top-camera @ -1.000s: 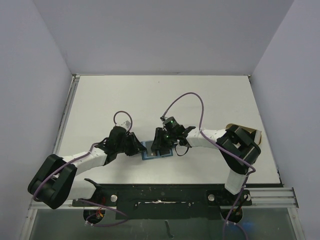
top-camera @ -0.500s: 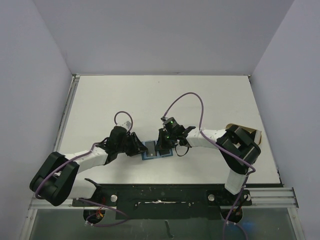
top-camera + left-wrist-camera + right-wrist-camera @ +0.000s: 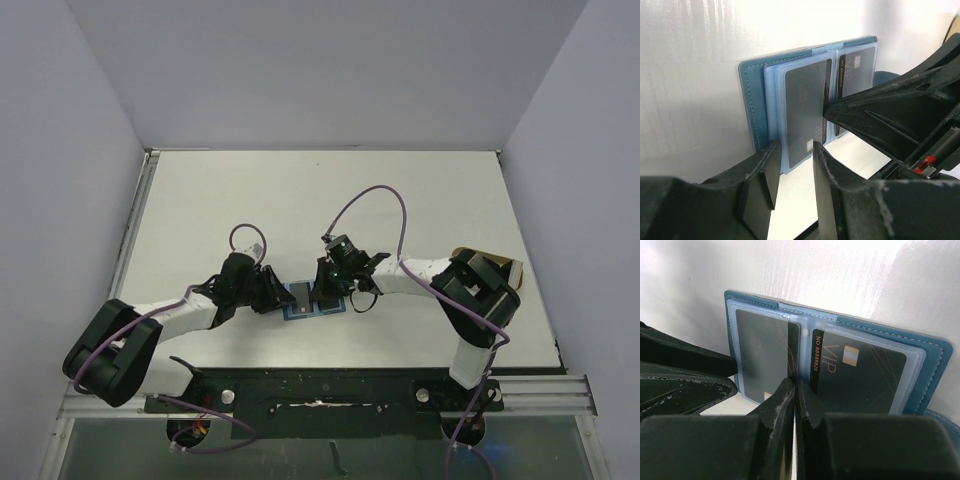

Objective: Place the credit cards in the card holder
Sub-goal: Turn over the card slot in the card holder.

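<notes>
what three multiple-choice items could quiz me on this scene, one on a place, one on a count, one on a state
1. Where is the teal-blue bifold card holder?
A. open flat on the white table, between the left pincer and the right pincer
B. in the table's far right corner
C. lifted off the table

2. How many dark cards sit in its clear sleeves?
A. one
B. two
C. four

3. What state is the right pincer in?
A. wide open
B. shut, tips at the holder's centre fold
C. carrying a card in the air

Key:
1 A, the top view shows it lying open where both arms meet.
2 B, the right wrist view shows one card on each side of the fold.
3 B, its fingers meet with no gap, right at the fold.
</notes>
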